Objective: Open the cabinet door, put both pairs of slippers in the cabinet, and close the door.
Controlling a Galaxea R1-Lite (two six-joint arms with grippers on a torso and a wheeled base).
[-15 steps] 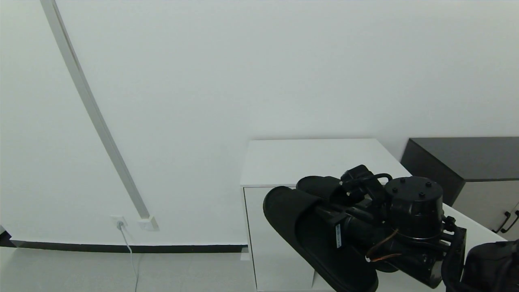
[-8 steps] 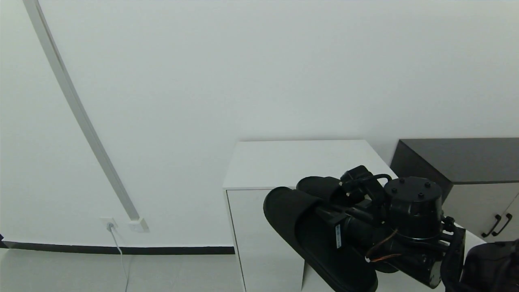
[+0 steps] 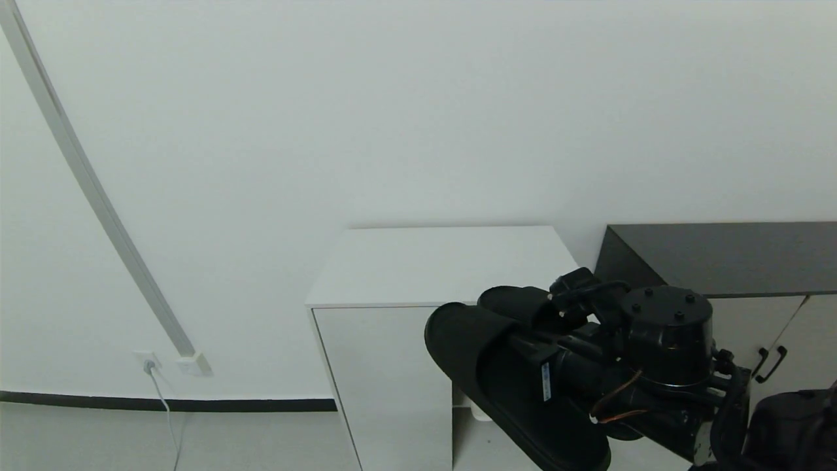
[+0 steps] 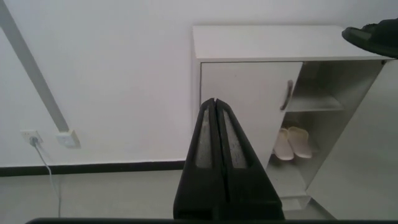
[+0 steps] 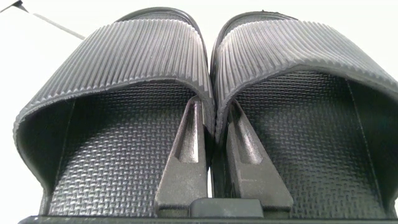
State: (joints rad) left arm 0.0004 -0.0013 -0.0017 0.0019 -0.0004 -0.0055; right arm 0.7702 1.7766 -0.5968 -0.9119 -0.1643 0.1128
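Across the last second the whole head view slides. The white cabinet [image 3: 431,261], the wall socket [image 3: 147,360] and the dark cabinet [image 3: 719,255] all drift toward the robot's left in the picture, while the right arm keeps its place. So it is the camera that has moved, and the furniture has not.

The right gripper [image 5: 214,149] stays clamped on the black slippers [image 3: 484,353]. One finger sits inside each shoe and pinches the two adjoining side walls together, so the pair hangs as one bundle. The white cabinet stands beyond that gripper and partly behind it.

The left gripper [image 4: 214,143] is closed on nothing, with its fingers pressed together and aimed at the cabinet front. Ahead of it one side of the cabinet is open, and a pale pair of slippers [image 4: 292,142] already lies on the lower shelf.

This looks like the carry of the second pair. The robot is probably squaring up to the open side, with placing the slippers and closing the door left to do.
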